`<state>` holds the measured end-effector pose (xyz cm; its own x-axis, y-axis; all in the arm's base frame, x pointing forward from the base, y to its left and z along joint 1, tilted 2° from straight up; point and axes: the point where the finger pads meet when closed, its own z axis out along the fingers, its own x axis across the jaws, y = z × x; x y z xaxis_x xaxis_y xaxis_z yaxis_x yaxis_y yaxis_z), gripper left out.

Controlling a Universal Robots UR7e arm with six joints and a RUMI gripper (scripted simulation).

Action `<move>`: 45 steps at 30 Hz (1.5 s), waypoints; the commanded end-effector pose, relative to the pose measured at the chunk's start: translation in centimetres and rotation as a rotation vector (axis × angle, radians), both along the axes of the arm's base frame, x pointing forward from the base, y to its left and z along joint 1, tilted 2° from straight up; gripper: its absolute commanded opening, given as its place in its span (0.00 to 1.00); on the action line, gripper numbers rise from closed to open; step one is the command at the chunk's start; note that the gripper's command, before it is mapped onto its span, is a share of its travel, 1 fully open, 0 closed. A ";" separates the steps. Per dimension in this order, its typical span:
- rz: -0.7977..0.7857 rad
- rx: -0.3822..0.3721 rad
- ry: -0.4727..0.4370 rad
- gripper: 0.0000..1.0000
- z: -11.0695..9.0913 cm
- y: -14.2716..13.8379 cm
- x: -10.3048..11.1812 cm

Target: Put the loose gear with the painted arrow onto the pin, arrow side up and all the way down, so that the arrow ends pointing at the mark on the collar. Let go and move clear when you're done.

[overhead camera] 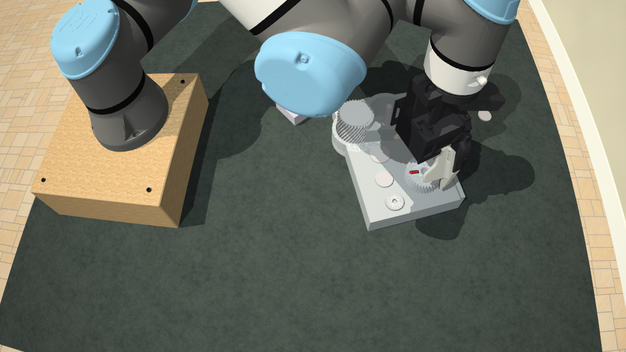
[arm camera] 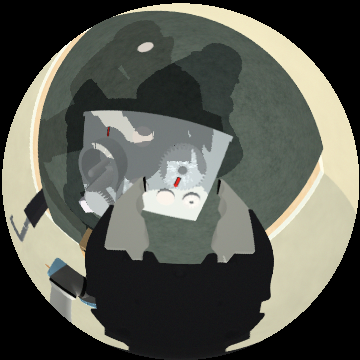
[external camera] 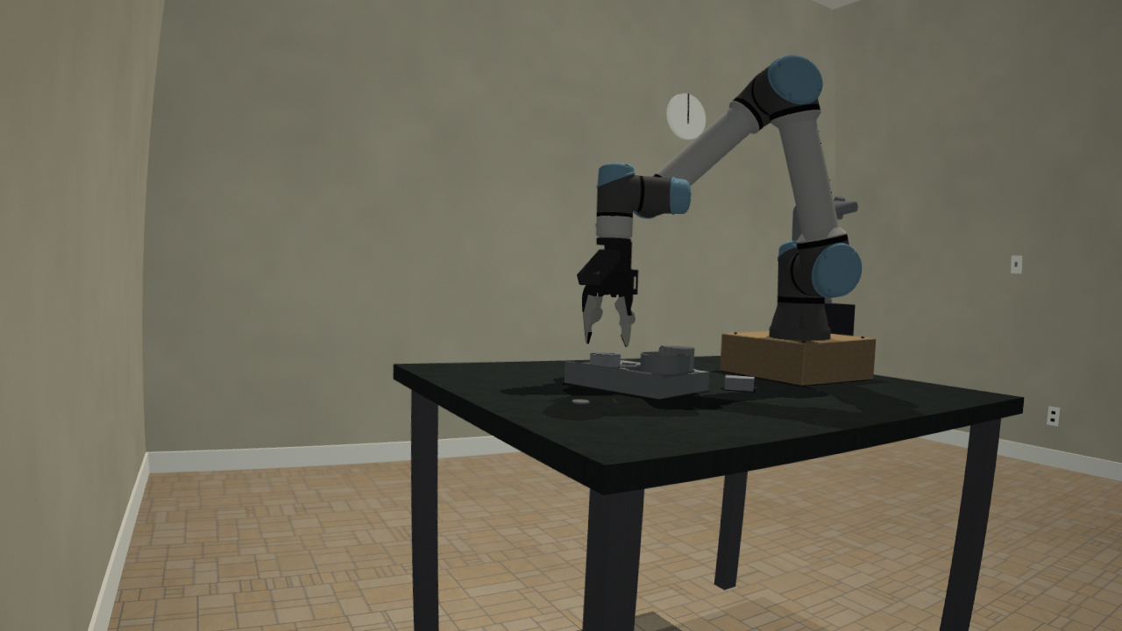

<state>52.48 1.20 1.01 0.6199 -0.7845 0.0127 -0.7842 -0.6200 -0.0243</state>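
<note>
The loose gear [overhead camera: 421,180] [arm camera: 183,169] lies flat on the grey base plate [overhead camera: 396,221] [external camera: 628,382] [arm camera: 220,150], near its right end. Its red arrow [overhead camera: 413,171] [arm camera: 177,183] faces up. My gripper [overhead camera: 441,174] [external camera: 606,338] [arm camera: 182,179] is open and empty. It hangs a short way above the gear, with a finger on either side of it in the wrist view. A second red mark [arm camera: 108,131] shows on the plate's far left part in the wrist view, near a pale collar. The pin is mostly hidden behind the gripper body in the overhead view.
A large helical gear [overhead camera: 355,120] [arm camera: 97,165] stands at the plate's other end. Two flat discs [overhead camera: 384,178] [overhead camera: 379,154] and a small gear [arm camera: 191,199] lie on the plate. A loose disc [overhead camera: 484,115] [arm camera: 145,47] and a white block [overhead camera: 294,117] [external camera: 738,383] lie on the table. The arm's wooden base [overhead camera: 118,175] is at the left.
</note>
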 end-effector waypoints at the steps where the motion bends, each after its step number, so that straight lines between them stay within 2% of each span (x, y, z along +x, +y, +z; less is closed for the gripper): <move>1: 0.000 0.000 -0.002 0.54 -0.3 0.0 0.1; 45: 0.000 0.000 -0.002 0.54 -0.5 0.0 0.1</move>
<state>52.50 1.20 0.45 0.6199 -0.7845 0.0128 -0.7842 -0.6200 -0.0244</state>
